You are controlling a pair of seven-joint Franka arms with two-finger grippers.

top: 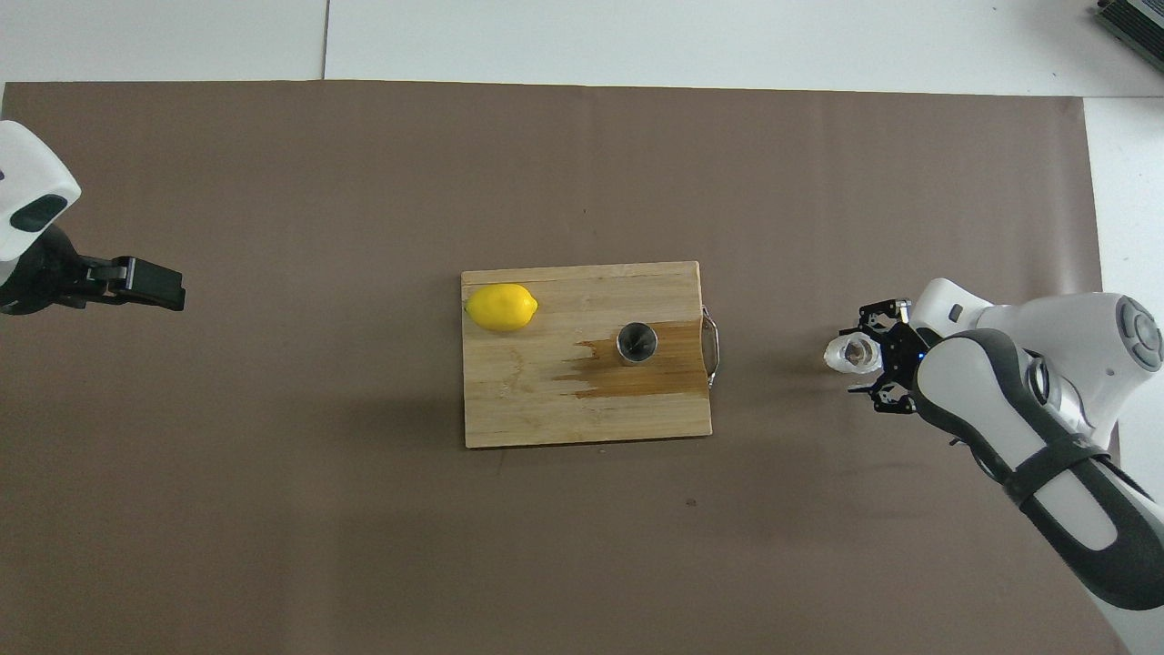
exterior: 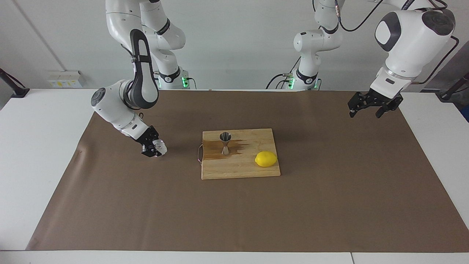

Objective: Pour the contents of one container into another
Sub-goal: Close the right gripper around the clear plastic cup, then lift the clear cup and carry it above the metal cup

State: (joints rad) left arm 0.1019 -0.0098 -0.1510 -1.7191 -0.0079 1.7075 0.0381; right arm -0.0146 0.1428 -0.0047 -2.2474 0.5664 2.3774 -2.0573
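The small translucent plastic cup [exterior: 160, 147] [top: 849, 353] is down at the brown mat, toward the right arm's end of the table. My right gripper [exterior: 154, 149] [top: 866, 357] is shut on it, a finger on each side of its wall. The steel jigger [exterior: 225, 143] [top: 637, 341] stands upright on the wooden cutting board [exterior: 238, 169] [top: 546, 409], on a dark wet patch, well apart from the cup. My left gripper [exterior: 367, 111] [top: 155, 286] hangs open and holds nothing, in the air over the mat at the left arm's end, where that arm waits.
A yellow lemon [exterior: 266, 158] [top: 501, 307] lies on the board's corner toward the left arm's end. The board has a metal handle [top: 713, 348] on the side facing the cup. The brown mat [exterior: 234, 216] covers most of the table.
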